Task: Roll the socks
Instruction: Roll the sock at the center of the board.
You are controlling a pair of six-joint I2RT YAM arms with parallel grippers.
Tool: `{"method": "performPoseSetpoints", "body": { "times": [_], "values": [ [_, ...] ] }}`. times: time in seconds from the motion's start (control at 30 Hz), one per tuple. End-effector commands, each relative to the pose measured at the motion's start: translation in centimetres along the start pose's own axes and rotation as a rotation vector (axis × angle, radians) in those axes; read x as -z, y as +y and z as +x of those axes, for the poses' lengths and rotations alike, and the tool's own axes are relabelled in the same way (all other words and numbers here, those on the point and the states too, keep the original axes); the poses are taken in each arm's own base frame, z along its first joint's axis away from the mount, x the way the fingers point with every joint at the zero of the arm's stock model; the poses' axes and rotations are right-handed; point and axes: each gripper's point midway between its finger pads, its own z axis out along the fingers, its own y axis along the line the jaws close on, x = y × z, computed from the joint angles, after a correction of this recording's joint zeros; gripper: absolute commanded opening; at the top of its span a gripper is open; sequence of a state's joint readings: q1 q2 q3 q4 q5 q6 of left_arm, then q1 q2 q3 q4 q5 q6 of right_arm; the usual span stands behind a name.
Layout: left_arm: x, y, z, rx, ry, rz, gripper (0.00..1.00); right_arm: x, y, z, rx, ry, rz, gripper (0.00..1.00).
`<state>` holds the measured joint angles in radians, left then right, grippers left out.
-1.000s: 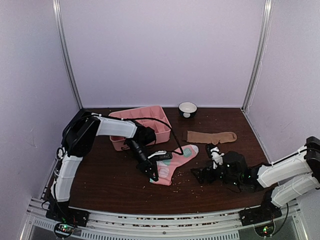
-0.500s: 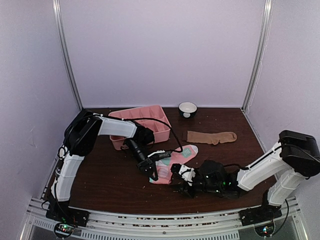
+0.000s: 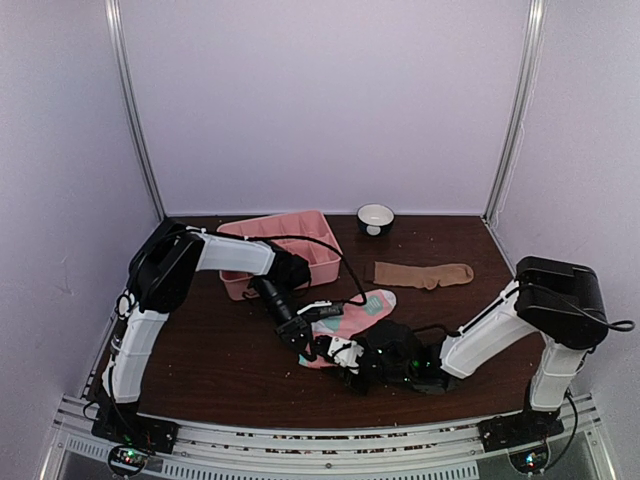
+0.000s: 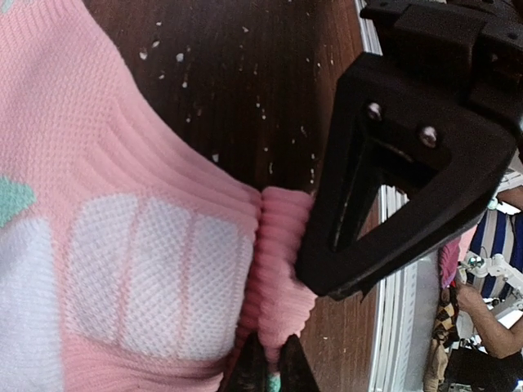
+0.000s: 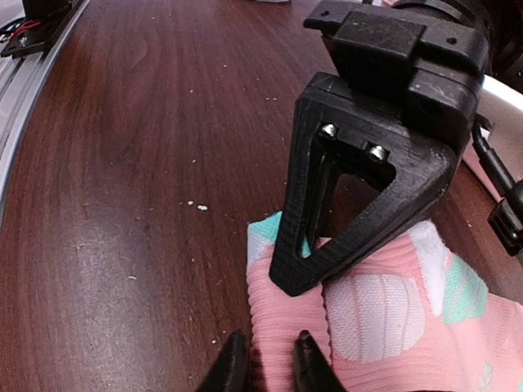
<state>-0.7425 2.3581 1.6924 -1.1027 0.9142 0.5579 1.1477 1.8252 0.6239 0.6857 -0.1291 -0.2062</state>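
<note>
The pink sock (image 3: 366, 307) with teal and white patches lies flat at mid table, its ribbed cuff end folded over nearest me. My left gripper (image 3: 307, 349) is shut on that folded cuff (image 4: 282, 269), fingertips pinching it. My right gripper (image 3: 345, 360) has come in from the right, and its fingers (image 5: 233, 367) are closing on the same ribbed fold (image 5: 286, 318), right beside the left gripper's black finger (image 5: 359, 188). The tan sock (image 3: 424, 273) lies flat and untouched at the back right.
A pink plastic tray (image 3: 326, 263) stands at the back left, just behind the left arm. A small white bowl (image 3: 376, 217) sits by the back wall. Pale crumbs dot the dark wood (image 5: 194, 206). The metal front rail (image 3: 300, 440) runs close in front of the grippers.
My right arm swung left across the table to the pink sock's near end and its jaws closed most of the way from wide open. The left gripper kept its hold in place.
</note>
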Motion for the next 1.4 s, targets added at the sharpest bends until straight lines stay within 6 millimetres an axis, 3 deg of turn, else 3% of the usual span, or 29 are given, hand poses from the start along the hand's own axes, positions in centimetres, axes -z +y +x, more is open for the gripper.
{"method": "performPoseSetpoints", "body": {
  "times": [0.0, 0.1, 0.23, 0.3, 0.4, 0.5, 0.7, 0.97, 1.07, 1.23, 1.37],
  "values": [
    [-1.1, 4.0, 3.5, -0.005, 0.157, -0.154, 0.03, -0.3, -0.6, 0.8, -0.018, 0.022, 0.031, 0.13],
    [-0.9, 3.3, 3.4, -0.034, 0.15, -0.146, 0.09, -0.5, -0.8, 1.6, -0.045, 0.042, 0.046, 0.11],
    [-0.9, 2.8, 3.5, -0.054, 0.15, -0.136, 0.11, -0.8, -0.8, 2.4, -0.049, 0.065, 0.046, 0.21],
    [-1.0, 3.1, 3.9, -0.048, 0.17, -0.134, 0.1, -0.8, -1.1, 2.7, -0.042, 0.075, 0.065, 0.33],
    [-1.3, 3.3, 4.3, -0.041, 0.187, -0.132, 0.08, -0.4, -1.6, 2.5, -0.017, 0.074, 0.098, 0.35],
    [-1.3, 3.3, 4.5, -0.044, 0.192, -0.136, 0.07, 0.0, -1.9, 1.9, 0.004, 0.071, 0.106, 0.32],
    [-1.1, 2.9, 3.9, -0.056, 0.177, -0.12, 0.06, -0.7, -1.2, 2.6, 0.012, 0.109, 0.052, 0.24],
    [-0.8, 1.5, 3.7, -0.089, 0.174, -0.064, 0.13, -1.4, -0.4, 6.4, -0.019, 0.23, 0.014, 0.15],
    [-0.6, 0.7, 3.5, -0.102, 0.166, -0.041, 0.2, -1.4, -0.1, 7.5, -0.071, 0.256, -0.019, 0.01],
    [1.4, -0.2, 2.1, -0.204, 0.111, -0.158, 0.47, -0.5, 0.6, 8.0, -0.226, 0.263, -0.1, 0.0],
    [4.0, -1.5, 0.8, -0.33, 0.055, -0.315, 0.51, 0.6, 1.8, 8.5, -0.317, 0.296, -0.159, 0.0]
  ]
}}
